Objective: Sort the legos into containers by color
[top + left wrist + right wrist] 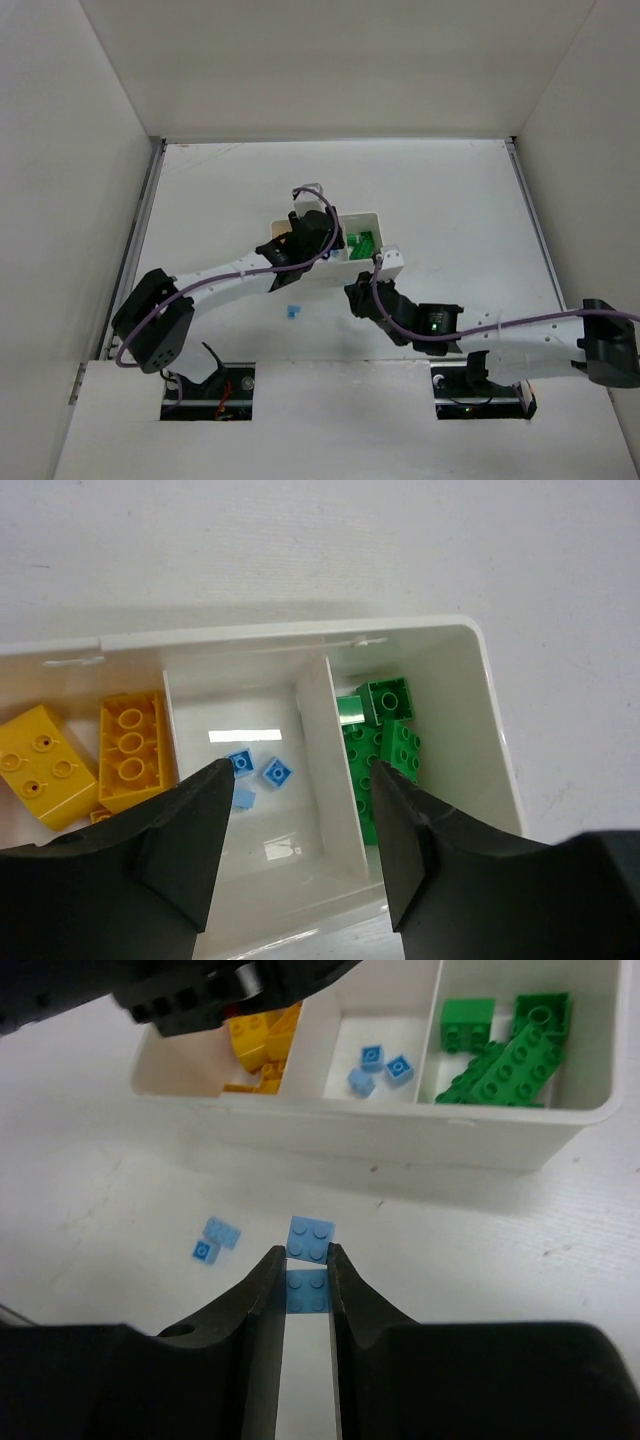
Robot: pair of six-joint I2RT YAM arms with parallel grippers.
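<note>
From above, we see the tray (366, 214) on the tabletop (450, 190); from the left wrist, our left hand (300, 780) gapes above its middle compartment (250, 720) of blue legos (278, 773); from the right wrist, our right hand (303, 1260) is clamped on a blue lego (307, 1292) just near of the tray.

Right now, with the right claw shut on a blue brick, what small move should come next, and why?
Probably raise the right claw with its blue brick toward the middle compartment: three blue bricks already lie there. The open left claw hangs above that compartment, so go slowly.
</note>
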